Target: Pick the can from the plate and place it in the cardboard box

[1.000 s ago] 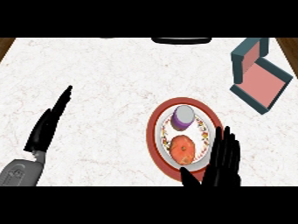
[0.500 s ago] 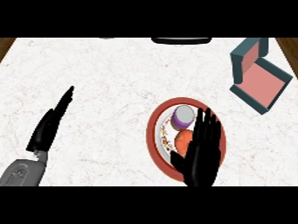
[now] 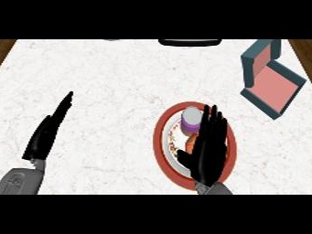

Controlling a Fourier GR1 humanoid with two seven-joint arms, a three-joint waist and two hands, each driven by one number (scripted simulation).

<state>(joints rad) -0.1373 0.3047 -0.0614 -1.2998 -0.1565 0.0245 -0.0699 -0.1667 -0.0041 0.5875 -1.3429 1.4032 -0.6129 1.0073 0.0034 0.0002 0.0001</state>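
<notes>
The right hand (image 3: 207,151) lies over the plate (image 3: 166,151), fingers straight and together, pointing toward twelve o'clock, clamped on nothing. It covers most of the plate's right half, and its fingertips reach level with the can (image 3: 192,119).

The can, purple-sided with a pale top, stands on the plate at about twelve o'clock from the plate's middle, just beside the fingertips at their eight o'clock. Whether the fingers touch it cannot be told from this view. An orange-red item (image 3: 191,142) sits on the plate below the can, largely hidden by the palm; it may be food, but too little shows to say.

The plate has a red rim and a white middle, and rests on the white marbled tabletop (image 3: 118,82) right of centre.

The cardboard box (image 3: 271,84), teal outside and pink inside, lies open at about two o'clock from the plate, well apart from it, near the tabletop's right edge.

The left hand (image 3: 47,132) shows at the lower left, at about nine o'clock from the plate, fingers straight, holding nothing.
</notes>
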